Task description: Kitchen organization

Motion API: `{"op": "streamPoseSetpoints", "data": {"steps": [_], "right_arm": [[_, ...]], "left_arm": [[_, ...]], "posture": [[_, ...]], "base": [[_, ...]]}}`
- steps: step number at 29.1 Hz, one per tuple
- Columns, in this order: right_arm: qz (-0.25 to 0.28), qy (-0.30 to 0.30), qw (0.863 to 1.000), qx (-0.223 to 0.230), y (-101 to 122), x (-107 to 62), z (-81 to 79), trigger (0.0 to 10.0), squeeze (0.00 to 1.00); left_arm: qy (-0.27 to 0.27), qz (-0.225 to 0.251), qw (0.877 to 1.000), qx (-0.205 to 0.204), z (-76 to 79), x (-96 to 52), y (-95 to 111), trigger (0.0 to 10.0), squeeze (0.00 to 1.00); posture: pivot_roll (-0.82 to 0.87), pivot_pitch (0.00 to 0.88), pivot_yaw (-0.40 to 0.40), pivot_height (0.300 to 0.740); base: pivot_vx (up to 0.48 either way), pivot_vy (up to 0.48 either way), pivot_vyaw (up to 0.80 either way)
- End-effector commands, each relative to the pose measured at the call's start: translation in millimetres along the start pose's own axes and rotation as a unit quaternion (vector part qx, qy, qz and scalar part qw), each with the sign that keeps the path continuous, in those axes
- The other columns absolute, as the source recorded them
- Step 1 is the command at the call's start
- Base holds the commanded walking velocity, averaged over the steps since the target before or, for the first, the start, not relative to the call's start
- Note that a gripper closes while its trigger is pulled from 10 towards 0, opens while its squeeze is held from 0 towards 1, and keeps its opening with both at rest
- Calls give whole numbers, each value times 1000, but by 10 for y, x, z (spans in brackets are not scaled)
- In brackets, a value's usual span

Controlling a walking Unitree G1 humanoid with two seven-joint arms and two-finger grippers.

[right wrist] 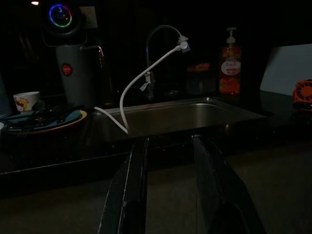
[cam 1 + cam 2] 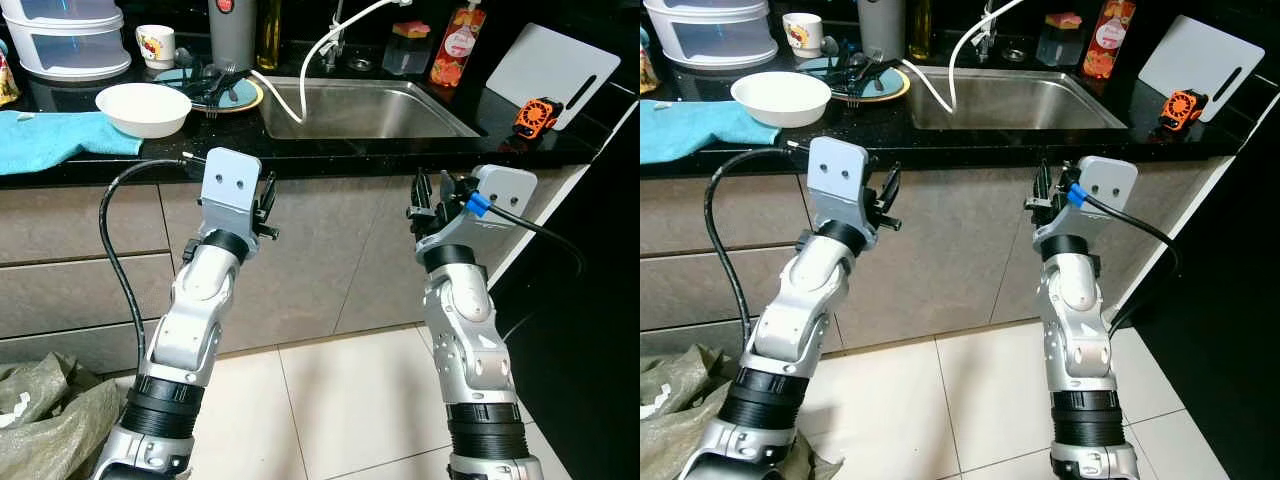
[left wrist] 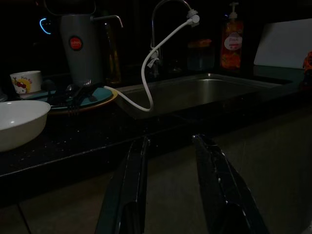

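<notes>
- Kitchen counter (image 2: 330,160), black and speckled, runs across the top of the left eye view, with a steel sink (image 2: 365,112) set into it. A white bowl (image 2: 143,108) sits on the counter left of the sink, beside a blue cloth (image 2: 55,138); behind the bowl a plate (image 2: 222,92) holds dark cutlery, and a mug (image 2: 156,45) and a grey kettle (image 2: 232,32) stand further back. A white hose (image 2: 305,65) curves from the tap into the sink. To the right of the sink lean a white cutting board (image 2: 550,68) and a small orange gadget (image 2: 537,115), with a soap bottle (image 2: 459,45) behind the sink.
- In the right eye view both arms are raised in front of the cabinet fronts below the counter edge, the left gripper (image 2: 886,195) and the right gripper (image 2: 1044,190) touching nothing. A crumpled sack (image 2: 670,400) lies on the tiled floor at lower left.
- The left wrist view is dim: its two fingers (image 3: 130,195) stand parted with only air between them, pointed at the counter edge.
- The right wrist view is equally dark: its fingers (image 1: 129,195) are likewise spread and empty, facing the sink.
</notes>
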State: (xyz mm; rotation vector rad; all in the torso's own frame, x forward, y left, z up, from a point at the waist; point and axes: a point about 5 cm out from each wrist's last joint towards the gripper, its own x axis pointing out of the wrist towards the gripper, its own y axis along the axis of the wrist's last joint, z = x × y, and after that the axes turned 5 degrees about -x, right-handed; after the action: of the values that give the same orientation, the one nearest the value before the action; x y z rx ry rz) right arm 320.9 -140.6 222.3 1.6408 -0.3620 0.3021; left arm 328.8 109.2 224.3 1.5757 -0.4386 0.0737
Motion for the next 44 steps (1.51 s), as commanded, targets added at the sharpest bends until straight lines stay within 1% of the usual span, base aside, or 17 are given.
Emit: {"op": "streamPoseSetpoints", "data": {"steps": [1, 22, 44], "right_arm": [[-8, -7, 1000, -7, -36, -12, 52, 10000, 0], [-13, -8, 1000, -6, -39, -35, 51, 10000, 0], [-13, -6, 1000, -8, -34, -21, 57, 10000, 0]], "left_arm": [[-6, -4, 1000, -5, 63, 13, -21, 10000, 0], [-4, -9, 1000, -7, 72, -18, -36, 10000, 0], [-3, -8, 1000, -10, 88, -5, -36, 10000, 0]], "posture": [[246, 0, -98, 740], [242, 2, -99, 740], [238, 3, -109, 740]], "base": [[0, 0, 0], [0, 0, 0], [0, 0, 0]]}}
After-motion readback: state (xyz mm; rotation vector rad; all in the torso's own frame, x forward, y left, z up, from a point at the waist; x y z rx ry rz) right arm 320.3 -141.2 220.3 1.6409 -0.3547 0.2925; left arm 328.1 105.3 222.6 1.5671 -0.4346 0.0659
